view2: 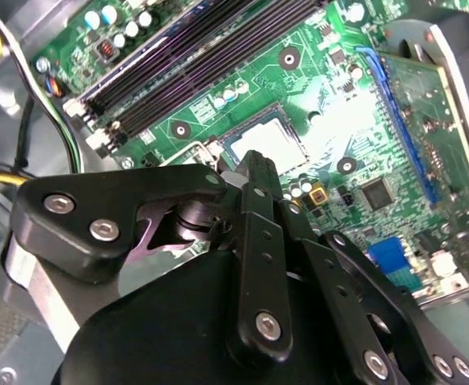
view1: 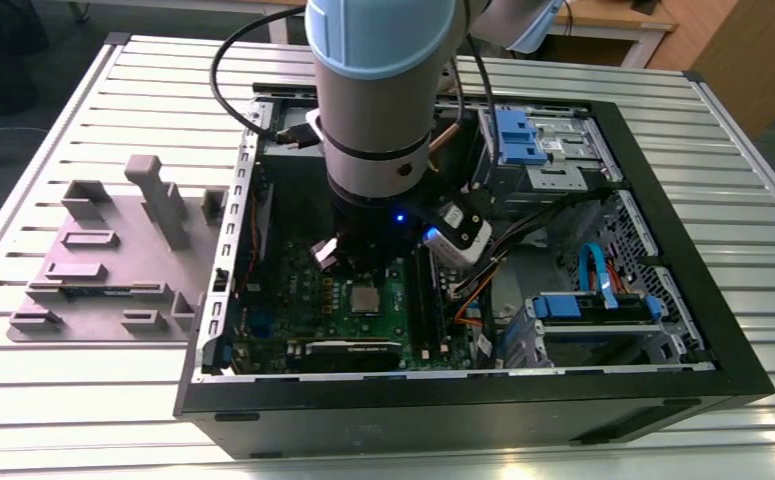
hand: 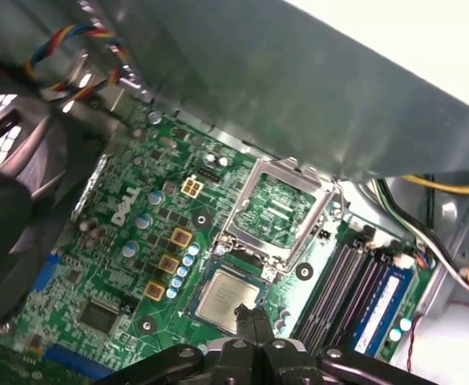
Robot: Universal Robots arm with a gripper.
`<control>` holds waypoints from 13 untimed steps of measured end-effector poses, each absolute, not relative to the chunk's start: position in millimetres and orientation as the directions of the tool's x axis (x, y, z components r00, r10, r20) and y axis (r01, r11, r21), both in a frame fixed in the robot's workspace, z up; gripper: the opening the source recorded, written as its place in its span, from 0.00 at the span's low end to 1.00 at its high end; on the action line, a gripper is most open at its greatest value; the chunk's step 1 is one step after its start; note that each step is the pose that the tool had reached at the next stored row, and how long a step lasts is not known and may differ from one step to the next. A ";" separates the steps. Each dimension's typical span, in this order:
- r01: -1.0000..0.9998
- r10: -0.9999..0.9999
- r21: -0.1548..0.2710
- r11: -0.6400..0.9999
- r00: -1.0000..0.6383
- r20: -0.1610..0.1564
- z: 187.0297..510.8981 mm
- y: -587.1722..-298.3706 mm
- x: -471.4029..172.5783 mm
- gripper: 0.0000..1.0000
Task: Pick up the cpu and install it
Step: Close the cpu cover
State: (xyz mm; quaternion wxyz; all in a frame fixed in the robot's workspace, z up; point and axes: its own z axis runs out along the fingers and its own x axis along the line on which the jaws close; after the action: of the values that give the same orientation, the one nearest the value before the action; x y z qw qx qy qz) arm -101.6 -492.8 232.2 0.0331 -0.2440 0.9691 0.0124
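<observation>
The cpu (hand: 226, 299), a small square chip with a silvery top, lies flat in its socket on the green motherboard (hand: 130, 265). The socket's metal frame (hand: 278, 212) stands tipped open just beyond it. My gripper (hand: 248, 314) is shut, fingertips pressed together with nothing between them, hovering at the chip's near edge. In the second wrist view the black fingers (view2: 254, 172) point down at the pale cpu (view2: 270, 143). In the exterior view the arm reaches into the open computer case (view1: 494, 385), with the cpu (view1: 364, 297) just below the wrist.
Memory slots (hand: 350, 281) with a blue stick (hand: 382, 309) run beside the socket. A dark fan (hand: 2, 184), coloured cables (hand: 66, 48) and the case wall (hand: 298, 80) crowd around. A grey parts fixture (view1: 107, 255) lies at the exterior view's left, on the slatted table (view1: 761, 230).
</observation>
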 end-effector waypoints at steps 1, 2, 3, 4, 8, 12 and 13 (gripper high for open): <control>-0.489 -0.487 0.008 0.872 -0.871 -0.070 232.1 -492.8 -101.6 0.11; -0.504 -0.502 0.008 0.864 -0.862 -0.070 232.1 -492.8 -101.6 0.11; -0.517 -0.516 0.008 0.856 -0.854 -0.071 232.0 -492.8 -101.6 0.11; -0.525 -0.523 0.008 0.851 -0.849 -0.071 232.0 -492.8 -101.6 0.11; -0.529 -0.528 0.008 0.848 -0.847 -0.071 231.9 -492.8 -101.5 0.11; -0.529 -0.528 0.008 0.848 -0.847 -0.071 231.2 -492.3 -99.6 0.11; -0.529 -0.528 0.008 0.848 -0.847 -0.071 230.9 -492.1 -98.2 0.11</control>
State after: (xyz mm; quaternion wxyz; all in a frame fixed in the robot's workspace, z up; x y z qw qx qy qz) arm -98.2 -492.1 230.9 0.0328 -0.2750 0.9608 0.0134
